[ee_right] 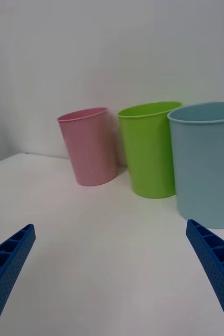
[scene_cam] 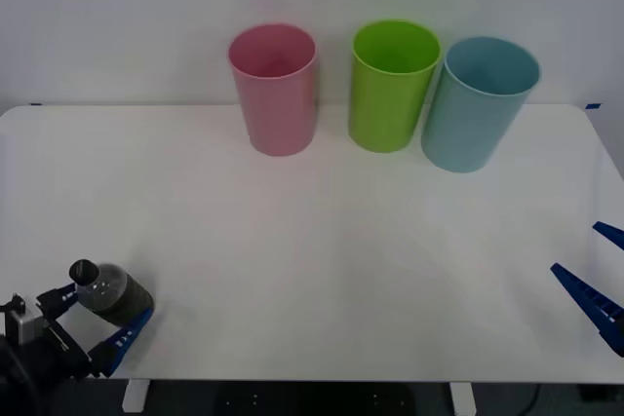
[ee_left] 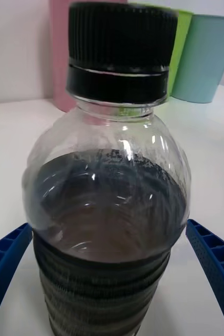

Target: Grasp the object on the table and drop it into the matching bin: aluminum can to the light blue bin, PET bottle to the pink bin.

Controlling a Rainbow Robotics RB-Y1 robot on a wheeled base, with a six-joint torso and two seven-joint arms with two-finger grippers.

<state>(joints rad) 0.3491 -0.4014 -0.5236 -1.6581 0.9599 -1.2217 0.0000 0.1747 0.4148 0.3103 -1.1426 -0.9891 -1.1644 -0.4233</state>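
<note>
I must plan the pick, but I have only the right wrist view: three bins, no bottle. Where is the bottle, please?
Observer: The bottle is at the near left corner of the table, across the table from the bins.
Operator: Does the left gripper hold it already?
Observer: Not yet, as far as I can see. The left gripper is open, with one finger on each side of the bottle. The left wrist view shows a gap at both fingers.
</note>
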